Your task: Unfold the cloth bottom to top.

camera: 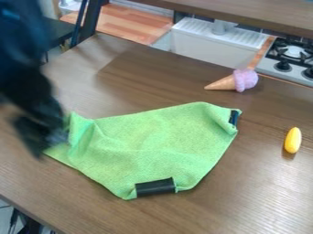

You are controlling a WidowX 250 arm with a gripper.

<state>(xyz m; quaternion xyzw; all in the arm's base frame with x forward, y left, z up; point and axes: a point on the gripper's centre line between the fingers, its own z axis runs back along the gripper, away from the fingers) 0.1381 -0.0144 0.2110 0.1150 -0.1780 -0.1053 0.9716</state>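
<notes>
Most of the green fabric cloth [156, 144] looks spread; I'd guess the rumpled end by my black robotic gripper [46, 142] (blurred, can't tell if clamped) remains.

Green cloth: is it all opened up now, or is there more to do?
Most of the green cloth already looks spread out on the table. The gripper is in the air near its bunched left end, but I can't tell whether it has hold. Left to do, probably: smooth that end and open the upper right corner, which looks folded by a dark patch.
</notes>
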